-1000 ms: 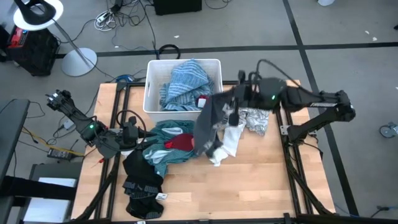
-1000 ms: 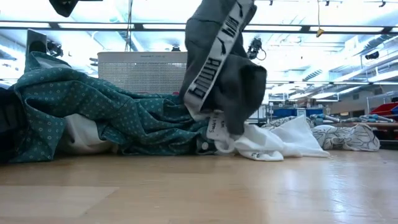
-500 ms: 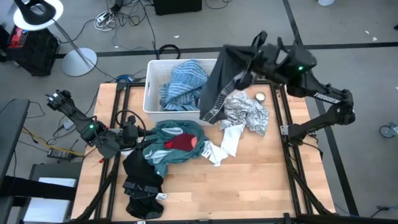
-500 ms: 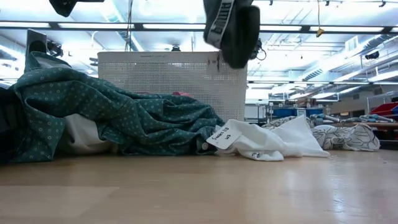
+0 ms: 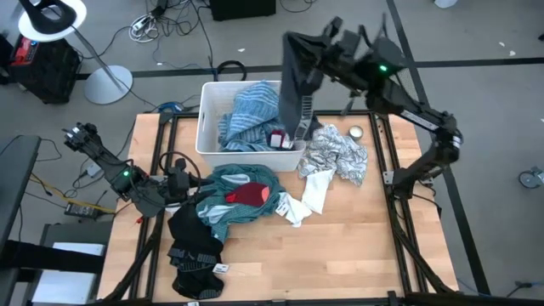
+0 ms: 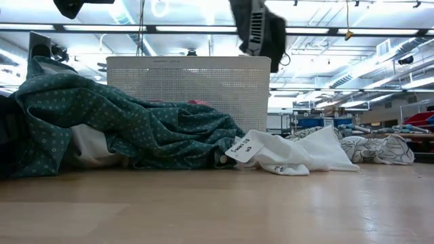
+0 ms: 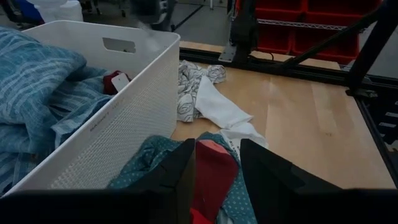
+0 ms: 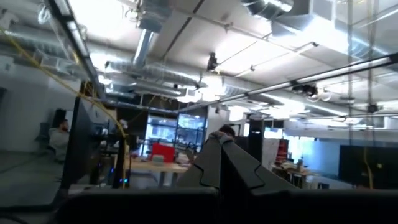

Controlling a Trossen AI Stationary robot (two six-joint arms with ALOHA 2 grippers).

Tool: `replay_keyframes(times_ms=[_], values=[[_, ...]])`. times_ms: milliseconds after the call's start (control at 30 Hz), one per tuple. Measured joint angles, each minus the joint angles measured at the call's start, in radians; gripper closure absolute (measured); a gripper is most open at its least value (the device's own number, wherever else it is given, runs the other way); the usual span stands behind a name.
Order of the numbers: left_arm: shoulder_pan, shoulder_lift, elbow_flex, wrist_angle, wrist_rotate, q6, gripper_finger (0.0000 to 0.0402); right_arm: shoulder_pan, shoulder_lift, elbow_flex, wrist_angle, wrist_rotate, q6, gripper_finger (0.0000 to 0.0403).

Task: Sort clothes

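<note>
Right gripper [image 5: 316, 47] pinching a dark grey garment [image 5: 299, 89] above the white perforated plastic tub [image 5: 206, 119], left gripper [image 7: 217, 171] fingers apart well above the teal patterned cloth [image 5: 223, 191], pale wooden tabletop [image 5: 340, 246], grey floor [image 5: 476, 30] behind, seemingly tiled.

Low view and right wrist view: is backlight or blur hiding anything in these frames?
Low view: ceiling strip lights glare behind the hanging grey garment, leaving it dark, though its waistband stripe reads; the teal cloth and tub are clear. Right wrist view: soft and hazy, aimed at bright ceiling lights; the held cloth is only a dark silhouette. High view: even light, no glare.
</note>
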Motion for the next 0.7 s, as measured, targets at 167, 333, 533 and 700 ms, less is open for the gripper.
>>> replay_keyframes(times_ms=[167, 333, 533, 700], values=[[0.0, 0.001, 0.0, 0.0, 0.0, 0.0, 0.027, -0.002, 0.118, 0.213, -0.204, -0.007, 0.006, 0.0403], [0.0, 0.001, 0.0, -0.017, 0.002, 0.0, 0.027, -0.002, 0.141, 0.245, -0.469, 0.031, 0.0, 0.0403], [0.0, 0.001, 0.0, -0.024, 0.002, -0.001, 0.027, -0.009, 0.142, 0.204, -0.798, 0.174, 0.004, 0.0403], [0.0, 0.001, 0.0, -0.023, 0.001, -0.001, 0.027, -0.011, 0.144, 0.077, -0.853, 0.166, 0.039, 0.0403]])
